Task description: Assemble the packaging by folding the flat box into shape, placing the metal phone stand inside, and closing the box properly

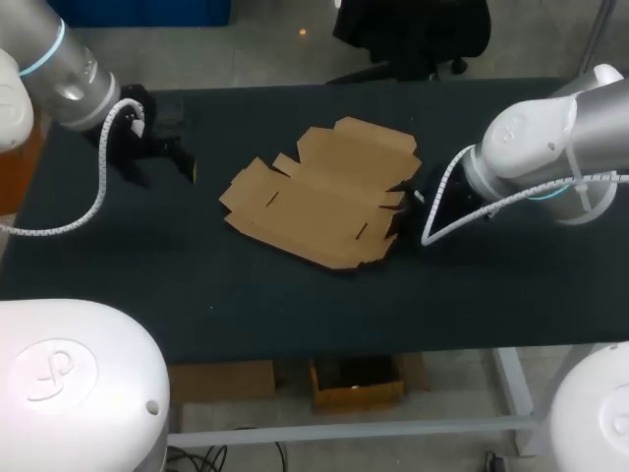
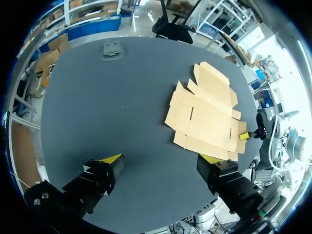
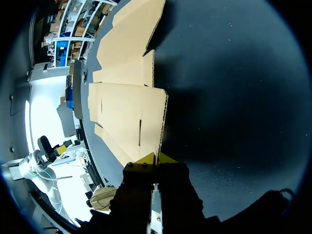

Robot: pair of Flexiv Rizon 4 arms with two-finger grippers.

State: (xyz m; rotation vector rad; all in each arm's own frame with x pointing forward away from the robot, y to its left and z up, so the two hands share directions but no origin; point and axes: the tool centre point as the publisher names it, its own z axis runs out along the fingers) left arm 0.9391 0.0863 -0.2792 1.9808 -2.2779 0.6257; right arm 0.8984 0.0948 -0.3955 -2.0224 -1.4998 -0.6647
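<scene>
1. Jaws wide apart on the left gripper [image 2: 161, 158], and nothing sits between the two yellow tips. It hangs over the dark table [image 1: 246, 295] at the left end. The left arm [image 1: 69, 69] comes in from the far left corner.
2. Ahead of that gripper, near the table's far edge, lies the metal phone stand [image 2: 111, 48]. It is a small grey piece on its own, well apart from the cardboard.
3. On to the middle: the flat box [image 1: 324, 192] is tan cardboard, not yet folded. Its flaps and slots are spread out, and it sits at a slant to the table's edges. It is well clear of the left gripper.
4. Over on the right, the right gripper [image 3: 156, 158] has its jaws pressed together on the box's right-hand edge. One yellow tip sits on each face of the sheet.
5. Looking from the right wrist, the pinched panel runs away from the fingers with its broad face in plain view. A dark shadow falls on the table beside it, and the other panels spread out beyond.
6. In the left wrist view, a yellow tip of that same gripper shows right at the cardboard's rim.
7. The right arm [image 1: 550, 147] enters from the right side and bends low toward the table, with its cable looped beside the wrist.
</scene>
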